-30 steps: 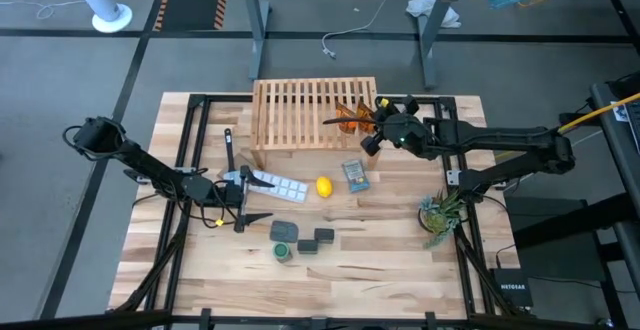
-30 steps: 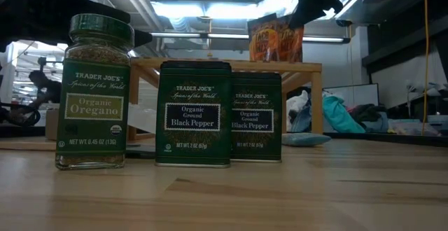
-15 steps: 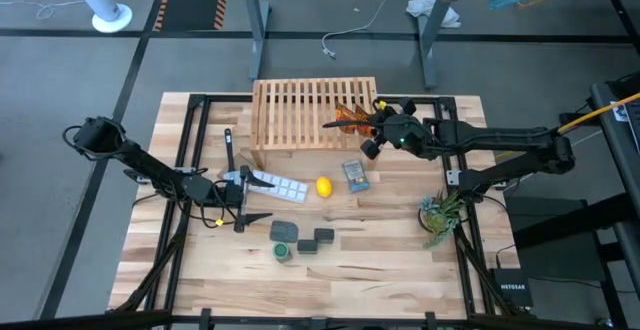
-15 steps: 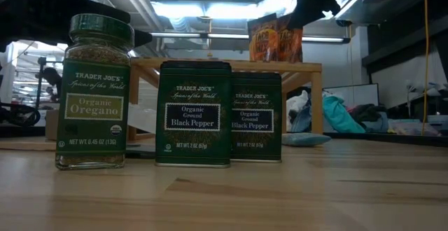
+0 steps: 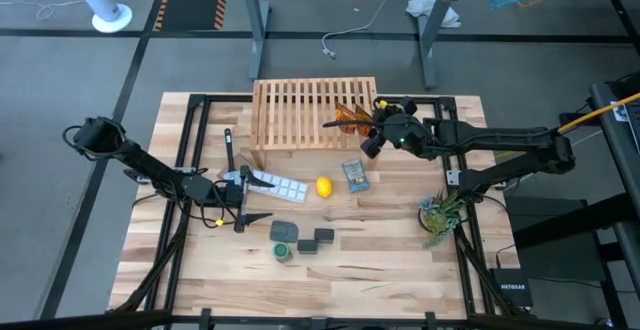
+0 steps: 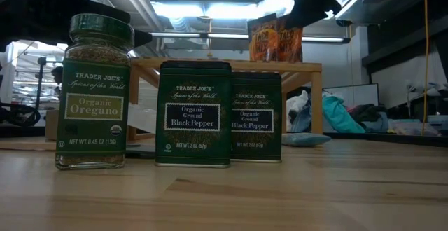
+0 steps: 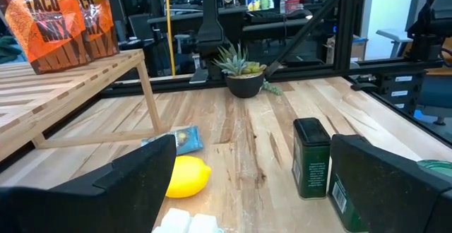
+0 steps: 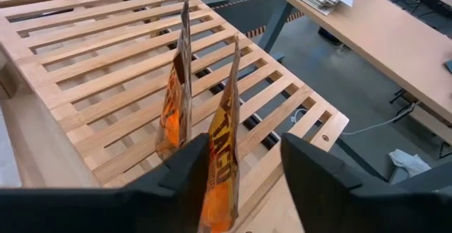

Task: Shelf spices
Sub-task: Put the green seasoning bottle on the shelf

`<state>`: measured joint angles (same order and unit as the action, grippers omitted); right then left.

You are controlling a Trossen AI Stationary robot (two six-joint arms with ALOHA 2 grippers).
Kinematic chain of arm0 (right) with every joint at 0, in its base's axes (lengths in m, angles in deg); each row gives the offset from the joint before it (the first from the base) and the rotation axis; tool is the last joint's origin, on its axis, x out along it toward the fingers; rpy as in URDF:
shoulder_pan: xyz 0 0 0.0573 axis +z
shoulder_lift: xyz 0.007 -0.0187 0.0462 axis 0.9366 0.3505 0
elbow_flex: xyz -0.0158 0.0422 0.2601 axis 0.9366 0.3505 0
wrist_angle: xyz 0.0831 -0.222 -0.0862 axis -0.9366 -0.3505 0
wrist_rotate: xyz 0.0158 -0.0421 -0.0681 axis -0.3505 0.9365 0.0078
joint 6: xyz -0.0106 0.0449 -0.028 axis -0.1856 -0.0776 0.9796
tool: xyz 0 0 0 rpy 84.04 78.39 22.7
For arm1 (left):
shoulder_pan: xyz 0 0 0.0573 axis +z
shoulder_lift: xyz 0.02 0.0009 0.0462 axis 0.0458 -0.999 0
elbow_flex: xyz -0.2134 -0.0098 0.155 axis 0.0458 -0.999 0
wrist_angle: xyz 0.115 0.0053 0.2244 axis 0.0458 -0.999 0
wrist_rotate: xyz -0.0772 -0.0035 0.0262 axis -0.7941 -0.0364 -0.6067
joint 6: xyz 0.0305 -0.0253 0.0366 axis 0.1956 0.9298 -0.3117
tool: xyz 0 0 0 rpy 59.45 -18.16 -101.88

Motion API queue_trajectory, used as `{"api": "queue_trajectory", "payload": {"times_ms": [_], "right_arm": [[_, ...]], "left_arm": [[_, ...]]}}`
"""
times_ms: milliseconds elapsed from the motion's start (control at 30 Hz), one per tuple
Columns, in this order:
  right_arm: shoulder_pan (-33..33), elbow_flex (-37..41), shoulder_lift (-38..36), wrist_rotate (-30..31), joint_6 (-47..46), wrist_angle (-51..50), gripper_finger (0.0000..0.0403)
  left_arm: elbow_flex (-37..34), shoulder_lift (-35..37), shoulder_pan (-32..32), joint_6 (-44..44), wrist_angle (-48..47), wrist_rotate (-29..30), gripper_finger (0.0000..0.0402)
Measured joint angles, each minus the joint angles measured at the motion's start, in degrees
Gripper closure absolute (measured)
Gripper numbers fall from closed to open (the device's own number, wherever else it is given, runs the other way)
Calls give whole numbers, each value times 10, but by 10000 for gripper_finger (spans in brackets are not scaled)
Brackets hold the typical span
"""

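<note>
The wooden shelf (image 5: 315,113) stands at the table's far side. Two orange packets (image 5: 349,119) stand upright on its slats (image 8: 106,63), side by side (image 6: 275,39). My right gripper (image 8: 244,173) is open at the nearer packet (image 8: 222,145), whose top rises between its fingers. The green-lidded jar (image 6: 94,94) and two dark boxes (image 6: 194,112) (image 6: 257,115) stand on the table near its front (image 5: 300,242). My left gripper (image 5: 243,192) waits open at the left, level above the table, with nothing in it. My right gripper comes at the nearer packet slanting down from the table's right. The packet's top edge (image 8: 229,106) stands close to one finger (image 8: 185,173); whether that finger touches it I cannot tell. The packet's lower end rests on the shelf's slats.
A lemon (image 5: 323,187), a blue-grey flat packet (image 5: 354,175) and a white strip (image 5: 283,186) lie in front of the shelf. A small potted plant (image 5: 440,215) stands at the right. Bare wood lies along the near edge.
In the low view the nearer orange packet has shifted: a second ago it overlapped the other one, now the two stand side by side on the shelf. My right gripper has stayed in place.
</note>
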<state>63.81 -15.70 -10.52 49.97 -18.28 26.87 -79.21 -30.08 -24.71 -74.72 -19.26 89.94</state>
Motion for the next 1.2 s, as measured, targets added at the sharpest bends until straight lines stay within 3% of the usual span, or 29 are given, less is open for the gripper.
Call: {"api": "queue_trajectory", "payload": {"times_ms": [233, 533, 667, 833, 933, 1200], "right_arm": [[0, -20, 0, -36, -5, -3, 161], [1, -90, 0, -76, -6, -7, 153], [1, -125, 0, -151, -14, -25, 152], [6, -155, 0, -296, -44, -34, 152], [32, -161, 0, -335, -47, -34, 152], [168, -160, 0, -333, -65, -32, 152]], "left_arm": [[0, 0, 0, 0, 0, 0, 34], [0, 0, 0, 0, -1, 0, 34], [0, 0, 0, 5, -1, 0, 34], [0, 0, 0, 13, -1, -24, 34], [0, 0, 0, 10, -1, -42, 34], [0, 0, 0, 11, -1, -46, 34]]}}
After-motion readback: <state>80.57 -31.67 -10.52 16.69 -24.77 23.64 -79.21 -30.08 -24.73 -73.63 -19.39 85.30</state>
